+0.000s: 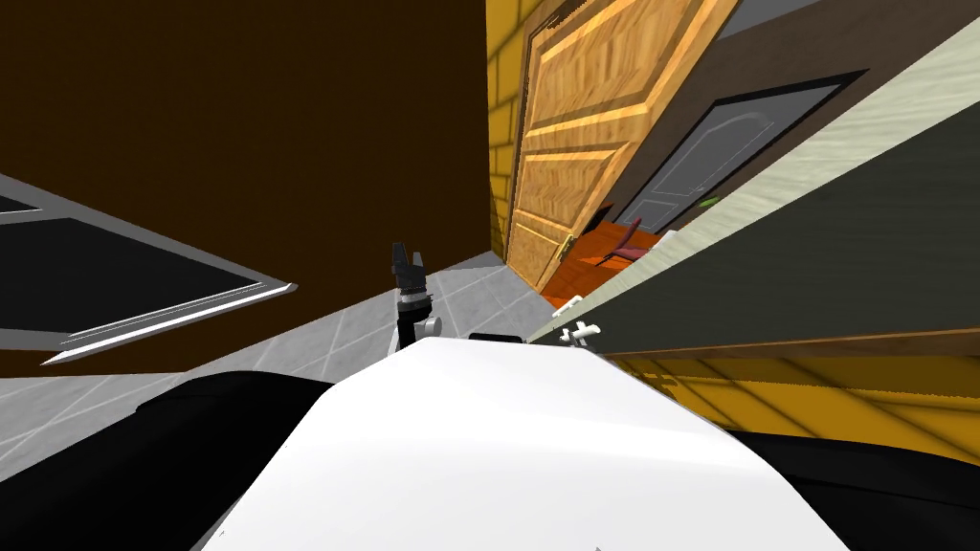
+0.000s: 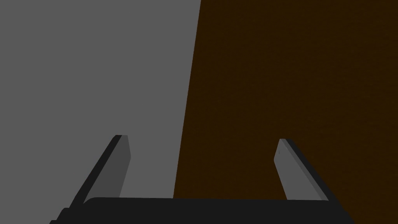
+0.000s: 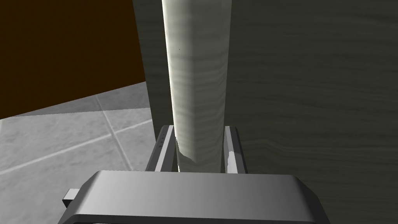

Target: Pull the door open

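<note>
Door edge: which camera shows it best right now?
The right wrist view: the door edge stands close up, the right gripper shut on its sides. The head view shows it as a thin, slanted pale strip. The left wrist view faces flat grey and brown surfaces.

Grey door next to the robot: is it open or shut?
Open. The grey door has its pale edge standing free, floor showing past it, and the right end effector clamps that edge.

The door (image 3: pixel 311 97) shows a dull grey-green wood grain, matt; its edge (image 3: pixel 198 77) is paler grained wood; the floor (image 3: pixel 58 147) is smooth grey tile; the far door (image 1: pixel 584 124) is glossy orange wood.
</note>
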Robot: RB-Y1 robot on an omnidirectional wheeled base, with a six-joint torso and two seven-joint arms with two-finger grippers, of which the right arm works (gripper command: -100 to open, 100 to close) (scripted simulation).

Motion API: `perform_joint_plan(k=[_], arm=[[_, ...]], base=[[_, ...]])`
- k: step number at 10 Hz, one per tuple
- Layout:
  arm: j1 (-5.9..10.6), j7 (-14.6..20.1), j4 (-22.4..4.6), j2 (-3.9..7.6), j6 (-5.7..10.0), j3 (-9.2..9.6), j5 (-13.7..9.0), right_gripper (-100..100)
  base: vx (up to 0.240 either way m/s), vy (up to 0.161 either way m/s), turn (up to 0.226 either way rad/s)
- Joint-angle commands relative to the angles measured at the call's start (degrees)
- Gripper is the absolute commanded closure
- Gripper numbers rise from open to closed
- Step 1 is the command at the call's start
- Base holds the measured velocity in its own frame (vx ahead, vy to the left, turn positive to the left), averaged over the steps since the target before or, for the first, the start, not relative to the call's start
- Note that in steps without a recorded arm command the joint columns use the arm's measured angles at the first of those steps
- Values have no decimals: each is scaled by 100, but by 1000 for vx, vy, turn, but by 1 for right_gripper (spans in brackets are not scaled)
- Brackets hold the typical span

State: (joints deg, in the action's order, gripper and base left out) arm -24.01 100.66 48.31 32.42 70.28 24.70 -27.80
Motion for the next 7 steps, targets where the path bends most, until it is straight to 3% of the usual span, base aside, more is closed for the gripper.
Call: perform_joint_plan(k=[1,7], arm=[[21,46,-57,20,72,24,23,100],[137,215,-297,104,286,108,105,100]], base=[[-177,-34,112],[-202,-38,123]])
